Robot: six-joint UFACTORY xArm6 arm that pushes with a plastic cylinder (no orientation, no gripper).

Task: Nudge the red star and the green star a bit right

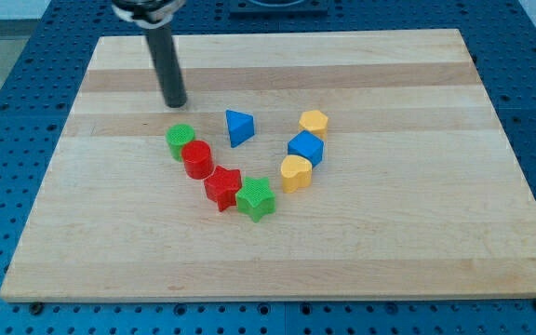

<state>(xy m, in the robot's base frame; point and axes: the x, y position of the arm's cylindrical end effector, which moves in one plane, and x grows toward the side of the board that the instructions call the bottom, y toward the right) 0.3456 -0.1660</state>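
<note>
The red star (pixel 221 187) lies on the wooden board (pixel 389 242), left of centre. The green star (pixel 256 198) touches it on its lower right. My tip (pixel 174 103) is at the end of the dark rod, up and to the left of both stars. It stands apart from them, just above the green cylinder (pixel 180 140) without touching it. The red cylinder (pixel 197 159) lies between my tip and the red star.
A blue triangular block (pixel 239 127) sits right of my tip. A yellow block (pixel 314 122), a blue cube (pixel 306 147) and a yellow heart-like block (pixel 296 172) stand in a column right of the stars. Blue pegboard surrounds the board.
</note>
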